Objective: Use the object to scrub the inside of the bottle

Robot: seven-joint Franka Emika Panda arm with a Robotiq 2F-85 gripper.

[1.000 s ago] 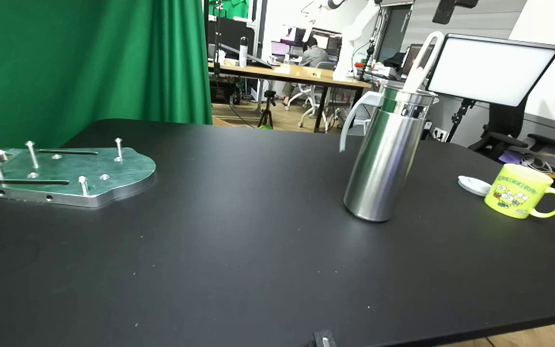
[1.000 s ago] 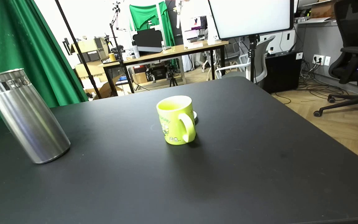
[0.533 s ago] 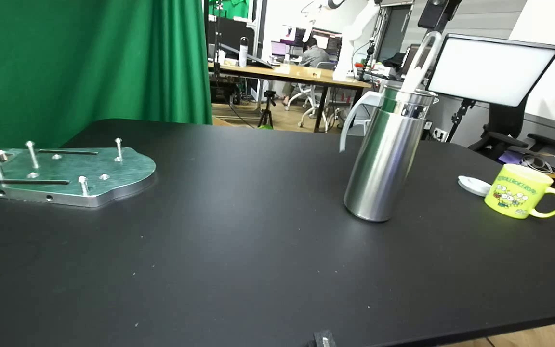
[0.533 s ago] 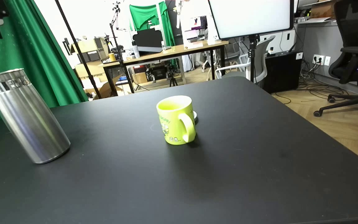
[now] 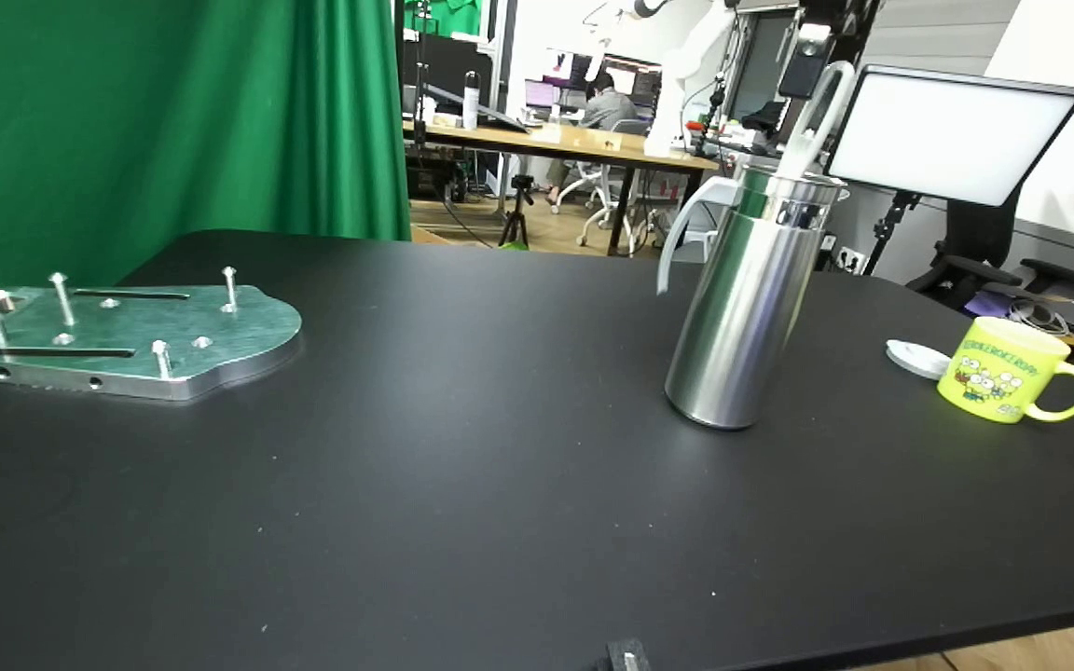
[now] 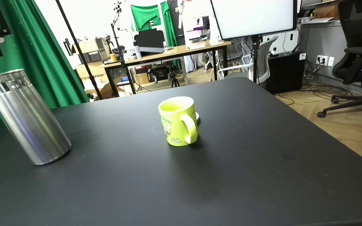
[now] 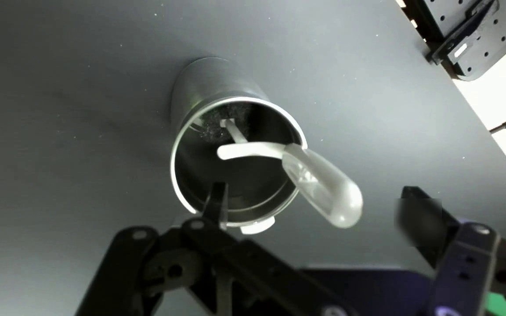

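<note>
The bottle, a tall brushed-steel flask with a white side handle, stands on the black table in both exterior views [image 5: 740, 317] [image 6: 31, 122]. The wrist view looks down into its open mouth, with its side wall [image 7: 211, 81] visible. A brush with a white looped handle [image 5: 817, 121] leans in the bottle, its handle sticking out of the top. Its handle [image 7: 330, 188] also shows in the wrist view; the bristles are dim inside. My gripper [image 7: 316, 188] is open, with the handle's end showing between its fingers and touching neither. One finger [image 5: 804, 73] appears beside the handle's top.
A yellow-green mug [image 5: 1003, 370] [image 6: 178, 122] stands on the table, with a white lid [image 5: 916, 358] beside it. A metal plate with upright bolts [image 5: 127, 331] lies at the table's far left in an exterior view. A light panel [image 5: 956, 135] stands behind the table.
My gripper has come down towards the brush handle, moving down and left in an exterior view. The bottle and mug have not moved; the brush handle has shifted at most slightly.
</note>
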